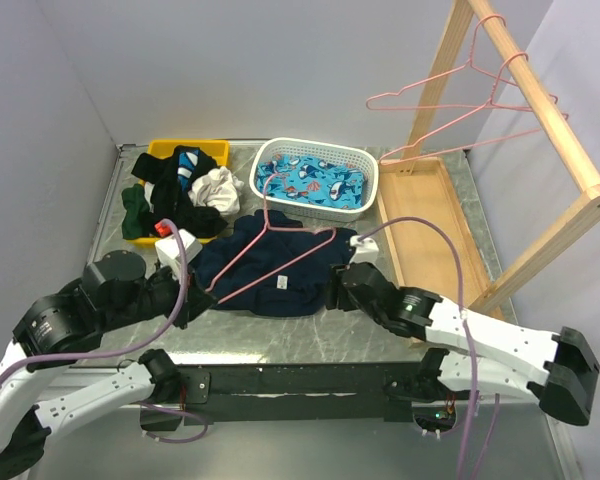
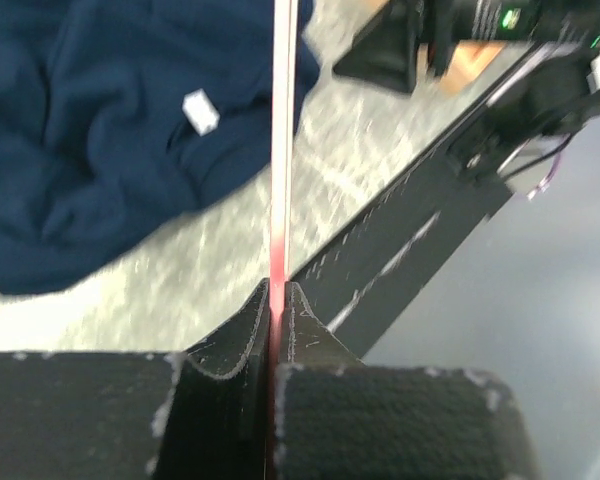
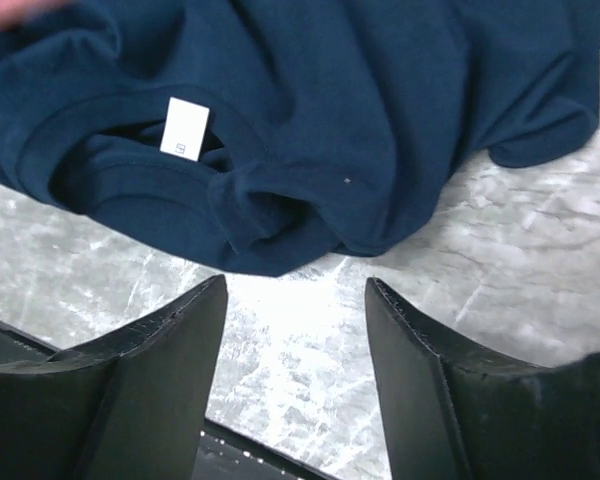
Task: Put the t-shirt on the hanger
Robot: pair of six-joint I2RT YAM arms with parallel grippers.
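The navy t-shirt lies crumpled on the table in front of the arms, its collar and white label facing the near edge. A pink hanger is held up above it, hook pointing away. My left gripper is shut on the hanger's near-left corner. In the left wrist view the pink wire runs straight out from between the closed jaws, past the t-shirt. My right gripper is open at the shirt's right side. Its fingers hold nothing and stand over bare table just short of the collar.
A white basket with whale-print fabric stands behind the shirt. A yellow bin with a clothes heap is at the back left. A wooden rack at right carries two pink hangers.
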